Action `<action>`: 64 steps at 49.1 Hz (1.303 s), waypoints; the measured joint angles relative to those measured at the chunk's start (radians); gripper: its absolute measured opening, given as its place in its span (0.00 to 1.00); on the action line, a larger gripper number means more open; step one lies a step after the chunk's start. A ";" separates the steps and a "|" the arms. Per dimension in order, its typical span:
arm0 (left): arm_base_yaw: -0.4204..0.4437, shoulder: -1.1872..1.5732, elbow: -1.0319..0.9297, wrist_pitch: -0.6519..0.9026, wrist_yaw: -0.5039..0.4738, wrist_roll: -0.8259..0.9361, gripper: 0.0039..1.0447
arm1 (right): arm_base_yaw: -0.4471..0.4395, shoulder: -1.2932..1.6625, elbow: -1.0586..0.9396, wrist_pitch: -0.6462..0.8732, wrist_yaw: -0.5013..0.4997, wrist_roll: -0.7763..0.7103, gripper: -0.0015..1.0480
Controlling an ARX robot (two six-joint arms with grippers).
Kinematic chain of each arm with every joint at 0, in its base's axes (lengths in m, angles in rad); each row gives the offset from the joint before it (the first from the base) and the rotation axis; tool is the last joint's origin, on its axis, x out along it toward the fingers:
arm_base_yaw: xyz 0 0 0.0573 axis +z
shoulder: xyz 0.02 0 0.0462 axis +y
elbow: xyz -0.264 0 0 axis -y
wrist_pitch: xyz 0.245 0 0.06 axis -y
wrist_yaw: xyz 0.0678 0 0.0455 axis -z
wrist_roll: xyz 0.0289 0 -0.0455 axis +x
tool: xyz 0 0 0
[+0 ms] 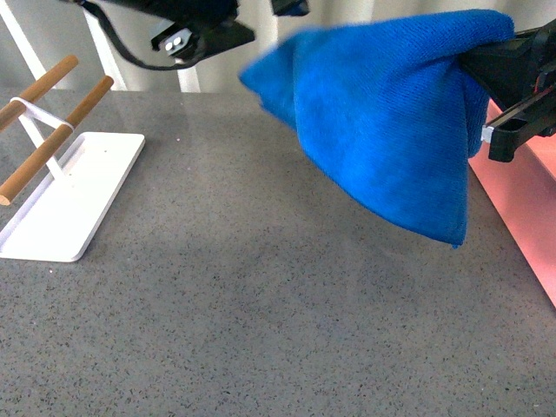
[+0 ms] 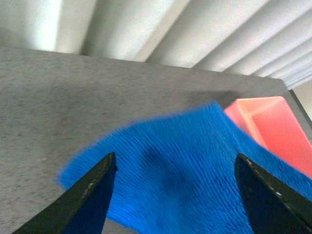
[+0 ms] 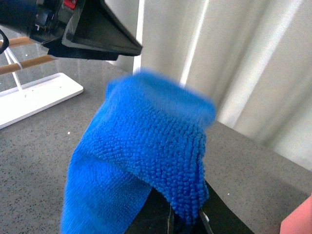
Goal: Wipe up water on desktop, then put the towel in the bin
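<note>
We see towel [image 1: 391,113] pinched at one end in right fingers [image 1: 508,74], which are clamped on cloth. Rest hangs free above worktop [image 1: 261,304], just beside bin [image 1: 521,200]. Long top edge runs sideways toward left fingers [image 2: 92,195]; lowest corner points down at worktop. Left fingers spread wide, holding nothing, towel below them. We note white tray [image 1: 69,208] well apart at left.
</note>
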 joint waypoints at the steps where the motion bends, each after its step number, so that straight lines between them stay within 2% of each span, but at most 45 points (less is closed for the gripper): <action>1: 0.016 0.011 0.006 -0.003 0.003 0.004 0.77 | -0.001 -0.002 0.000 -0.001 0.000 0.000 0.03; 8: 0.116 0.059 0.019 -0.040 0.026 0.028 0.96 | -0.012 -0.028 -0.001 -0.011 0.000 0.000 0.03; 19: 0.318 -0.001 -0.104 -0.053 0.088 0.153 0.94 | -0.037 -0.042 -0.013 -0.015 0.007 0.001 0.03; 29: 0.535 -0.234 -0.367 -0.091 0.250 0.306 0.94 | -0.049 -0.039 -0.055 0.020 0.017 0.017 0.03; 38: 0.619 -0.382 -0.477 -0.163 0.386 0.380 0.94 | -0.047 -0.028 -0.067 0.029 0.017 0.022 0.03; 40: 0.616 -0.393 -0.518 -0.079 0.335 0.383 0.91 | -0.048 -0.026 -0.067 0.029 0.017 0.020 0.03; 42: 0.607 -0.421 -0.604 0.135 0.201 0.387 0.84 | -0.048 -0.024 -0.067 0.029 0.017 0.020 0.03; 45: 0.602 -0.456 -0.720 0.377 0.084 0.389 0.75 | -0.049 -0.023 -0.067 0.029 0.017 0.023 0.03; 51: 0.578 -0.564 -0.918 0.692 -0.021 0.393 0.56 | -0.050 -0.023 -0.067 0.029 0.018 0.024 0.03; 53: 0.568 -0.597 -0.951 0.721 -0.033 0.394 0.51 | -0.050 -0.023 -0.067 0.029 0.018 0.025 0.03; 55: 0.543 -0.658 -1.001 0.732 -0.056 0.396 0.41 | -0.049 -0.024 -0.067 0.029 0.018 0.026 0.03; 64: 0.475 -0.775 -1.121 0.708 -0.114 0.398 0.10 | -0.050 -0.027 -0.069 0.021 0.025 0.027 0.03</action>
